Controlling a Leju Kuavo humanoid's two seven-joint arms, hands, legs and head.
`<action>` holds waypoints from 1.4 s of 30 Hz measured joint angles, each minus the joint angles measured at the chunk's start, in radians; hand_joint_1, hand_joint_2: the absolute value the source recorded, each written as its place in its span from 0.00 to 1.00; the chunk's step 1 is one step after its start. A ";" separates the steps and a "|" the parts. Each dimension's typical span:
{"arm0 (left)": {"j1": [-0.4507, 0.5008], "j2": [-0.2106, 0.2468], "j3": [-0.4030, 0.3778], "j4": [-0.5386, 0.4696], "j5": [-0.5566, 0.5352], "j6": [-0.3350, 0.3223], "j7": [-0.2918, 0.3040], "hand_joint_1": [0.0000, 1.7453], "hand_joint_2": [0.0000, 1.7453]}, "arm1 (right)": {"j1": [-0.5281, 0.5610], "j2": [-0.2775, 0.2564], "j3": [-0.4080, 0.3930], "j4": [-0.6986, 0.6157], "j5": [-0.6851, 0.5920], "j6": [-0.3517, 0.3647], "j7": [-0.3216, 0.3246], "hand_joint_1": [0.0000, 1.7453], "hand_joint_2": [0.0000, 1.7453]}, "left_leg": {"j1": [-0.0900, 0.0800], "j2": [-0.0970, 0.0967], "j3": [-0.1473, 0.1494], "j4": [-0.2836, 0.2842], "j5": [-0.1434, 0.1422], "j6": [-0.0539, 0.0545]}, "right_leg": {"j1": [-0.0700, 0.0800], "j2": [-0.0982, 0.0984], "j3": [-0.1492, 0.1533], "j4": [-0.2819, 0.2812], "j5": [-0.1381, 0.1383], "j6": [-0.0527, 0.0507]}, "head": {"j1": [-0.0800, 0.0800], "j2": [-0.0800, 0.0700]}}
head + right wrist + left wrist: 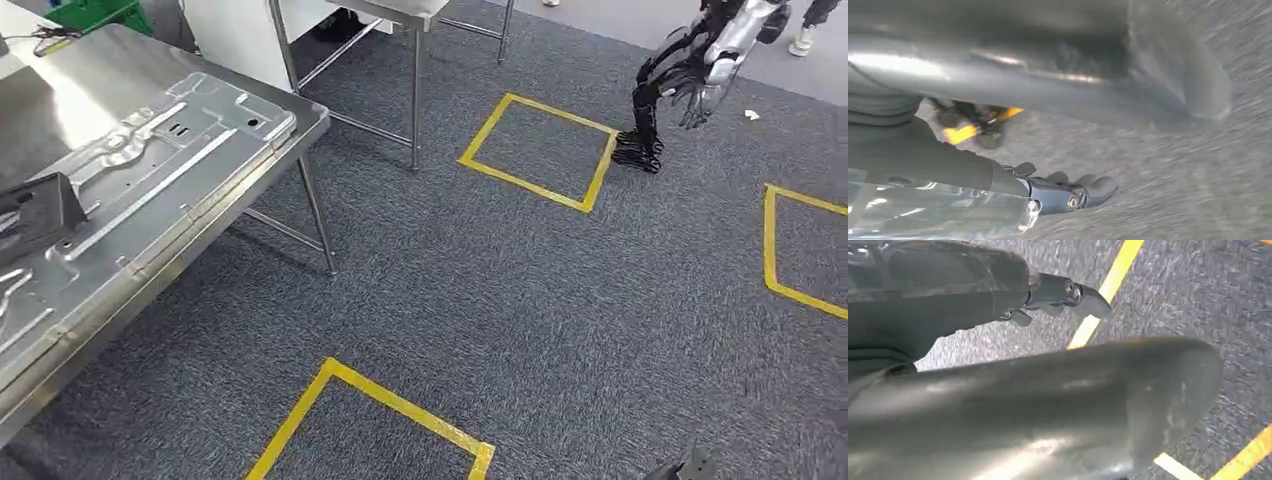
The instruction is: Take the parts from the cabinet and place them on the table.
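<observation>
A steel table carries a pressed metal panel and a black bracket, above grey carpet taped with yellow squares.

Metal panel on table at left; taped floor squares to its right.

Table and panel edge-cropped.

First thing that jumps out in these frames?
The yellow tape squares marked out on the grey carpet, spread across the floor. Next, the stainless steel table at the left, bearing a large stamped sheet-metal panel with a small black bracket resting on it. At the top right stands another humanoid robot, black and silver.
</observation>
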State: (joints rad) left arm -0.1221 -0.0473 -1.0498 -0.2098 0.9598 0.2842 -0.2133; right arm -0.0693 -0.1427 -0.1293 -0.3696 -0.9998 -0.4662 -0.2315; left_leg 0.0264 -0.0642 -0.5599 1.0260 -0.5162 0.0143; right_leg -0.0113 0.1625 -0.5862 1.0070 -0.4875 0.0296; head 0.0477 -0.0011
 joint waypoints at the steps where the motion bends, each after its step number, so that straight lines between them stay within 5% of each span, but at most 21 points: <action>1: -0.001 0.003 0.000 0.001 0.001 0.000 -0.002 0.00 0.00 | 0.002 0.011 0.006 0.009 0.008 -0.003 0.002 0.00 0.00 | -0.003 0.016 0.009 -0.005 -0.001 0.003 | 0.006 -0.055 -0.006 0.018 -0.011 0.005 | 0.011 0.000; 3: 0.003 -0.003 0.000 0.001 0.006 0.000 -0.004 0.00 0.00 | -0.014 0.013 0.022 0.024 0.023 -0.005 0.001 0.00 0.00 | -0.007 0.057 0.017 -0.007 -0.006 0.010 | 0.004 -0.133 -0.072 0.145 -0.078 0.016 | 0.035 0.000; 6: 0.005 0.000 0.000 0.002 0.010 0.000 -0.007 0.00 0.00 | -0.014 0.026 0.051 0.041 0.038 -0.004 0.001 0.00 0.00 | -0.010 0.115 0.025 -0.007 -0.017 0.010 | -0.002 -0.162 -0.154 0.298 -0.119 0.025 | 0.039 0.000; 9: 0.002 -0.001 0.000 0.001 0.013 0.001 -0.006 0.00 0.00 | -0.006 0.027 0.076 0.056 0.047 -0.007 0.002 0.00 0.00 | -0.010 0.148 0.038 -0.007 -0.028 0.003 | -0.001 -0.178 -0.059 0.113 -0.002 0.015 | 0.048 0.000; 10: 0.000 -0.003 0.000 0.001 0.013 0.001 -0.005 0.00 0.00 | -0.007 0.027 0.083 0.059 0.048 -0.009 0.005 0.00 0.00 | -0.010 0.157 0.044 -0.008 -0.033 -0.001 | 0.004 -0.211 -0.012 0.026 0.029 0.006 | 0.051 0.000; 11: -0.001 -0.003 0.000 0.001 0.014 0.002 -0.004 0.00 0.00 | -0.010 0.028 0.089 0.061 0.048 -0.010 0.007 0.00 0.00 | -0.016 0.165 0.044 -0.007 -0.038 -0.007 | 0.017 -0.237 0.002 0.003 0.009 0.000 | 0.051 0.000; 15: -0.004 -0.006 0.000 0.000 0.018 0.008 -0.002 0.00 0.00 | -0.010 0.032 0.115 0.078 0.050 -0.024 0.016 0.00 0.00 | -0.016 0.195 0.064 -0.019 -0.045 -0.028 | 0.019 -0.198 0.003 -0.007 0.010 -0.023 | 0.048 0.000; 17: -0.006 -0.006 0.001 0.000 0.018 0.009 -0.001 0.00 0.00 | -0.009 0.034 0.127 0.082 0.051 -0.028 0.017 0.00 0.00 | -0.008 0.078 0.048 0.030 -0.084 -0.032 | 0.009 -0.185 0.018 -0.026 0.019 -0.035 | 0.039 0.000; 20: -0.002 -0.005 0.001 0.001 0.020 0.011 0.000 0.00 0.00 | -0.018 0.040 0.140 0.086 0.051 -0.028 0.017 0.00 0.00 | -0.009 0.056 -0.078 0.262 -0.178 -0.034 | 0.012 -0.146 0.019 -0.026 0.017 -0.043 | 0.017 0.000; 22: 0.000 -0.004 0.001 0.001 0.021 0.010 0.000 0.00 0.00 | -0.017 0.042 0.149 0.089 0.051 -0.028 0.018 0.00 0.00 | -0.009 0.059 -0.107 0.273 -0.142 -0.034 | 0.013 -0.119 0.021 -0.021 0.012 -0.043 | 0.013 0.000; 24: 0.000 -0.003 0.001 0.001 0.021 0.011 0.001 0.00 0.00 | -0.017 0.043 0.153 0.094 0.051 -0.029 0.021 0.00 0.00 | -0.007 0.042 -0.058 0.131 -0.032 -0.032 | 0.010 -0.089 0.025 -0.010 0.002 -0.037 | 0.006 0.000; 25: 0.000 -0.003 0.001 0.001 0.021 0.011 0.003 0.00 0.00 | -0.017 0.043 0.158 0.095 0.051 -0.030 0.022 0.00 0.00 | -0.003 -0.001 -0.026 0.046 0.015 -0.031 | 0.008 -0.075 0.025 -0.002 -0.004 -0.032 | 0.003 0.000; 26: 0.000 -0.002 0.001 0.001 0.021 0.011 0.005 0.00 0.00 | -0.018 0.044 0.162 0.096 0.051 -0.033 0.023 0.00 0.00 | 0.007 -0.082 -0.020 0.033 -0.004 -0.027 | 0.009 -0.066 0.017 0.006 -0.010 -0.025 | 0.000 0.000; 30: 0.003 0.001 0.000 0.001 0.021 0.012 0.020 0.00 0.00 | -0.020 0.048 0.180 0.100 0.055 -0.049 0.034 0.00 0.00 | -0.003 -0.026 -0.008 0.014 -0.005 -0.010 | -0.007 0.000 0.001 0.003 -0.002 0.004 | 0.000 0.000; 31: 0.002 0.001 0.000 0.001 0.021 0.012 0.024 0.00 0.00 | -0.019 0.047 0.185 0.101 0.057 -0.053 0.035 0.00 0.00 | 0.003 -0.004 0.001 0.005 -0.002 -0.004 | -0.008 -0.012 0.000 0.010 -0.008 0.007 | 0.002 0.000; 33: 0.003 0.002 0.000 0.001 0.020 0.012 0.032 0.00 0.00 | -0.025 0.048 0.196 0.103 0.062 -0.061 0.039 0.00 0.00 | -0.004 0.038 0.013 0.001 -0.008 0.005 | 0.002 -0.128 -0.046 0.103 -0.058 0.016 | 0.026 0.000; 36: 0.006 0.004 0.000 0.002 0.016 0.012 0.053 0.00 0.00 | -0.029 0.053 0.212 0.103 0.069 -0.063 0.048 0.00 0.00 | -0.011 0.106 0.021 0.001 -0.021 0.009 | -0.001 -0.160 -0.154 0.302 -0.128 0.023 | 0.036 0.000; 38: 0.005 0.005 0.000 0.002 0.012 0.013 0.059 0.00 0.00 | -0.017 0.054 0.222 0.105 0.074 -0.065 0.052 0.00 0.00 | -0.013 0.133 0.029 0.001 -0.028 0.007 | -0.001 -0.163 -0.129 0.251 -0.074 0.019 | 0.040 0.000; 40: 0.001 0.005 0.000 0.001 0.009 0.013 0.061 0.00 0.00 | -0.014 0.054 0.228 0.108 0.079 -0.067 0.052 0.00 0.00 | -0.014 0.154 0.040 0.000 -0.036 0.002 | 0.004 -0.188 -0.034 0.072 0.017 0.004 | 0.047 0.000; 41: -0.001 0.004 0.000 0.001 0.009 0.013 0.064 0.00 0.00 | -0.016 0.053 0.232 0.109 0.080 -0.068 0.052 0.00 0.00 | -0.015 0.162 0.042 -0.002 -0.039 0.000 | 0.013 -0.227 -0.005 0.017 0.009 -0.005 | 0.048 0.000; 42: -0.004 0.003 0.000 0.001 0.009 0.012 0.066 0.00 0.00 | -0.018 0.054 0.235 0.109 0.080 -0.068 0.052 0.00 0.00 | -0.019 0.168 0.043 -0.001 -0.042 -0.006 | 0.018 -0.225 -0.003 0.011 0.007 -0.015 | 0.046 0.000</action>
State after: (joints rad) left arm -0.1261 -0.0443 -1.0502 -0.2090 0.9689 0.2964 -0.1473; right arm -0.0877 -0.0889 0.1060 -0.2609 -0.9197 -0.5344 -0.1793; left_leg 0.0072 0.1034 -0.5172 1.0245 -0.5582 0.0078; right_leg 0.0067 -0.0627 -0.5893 1.0178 -0.4802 0.0147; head 0.0938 -0.0011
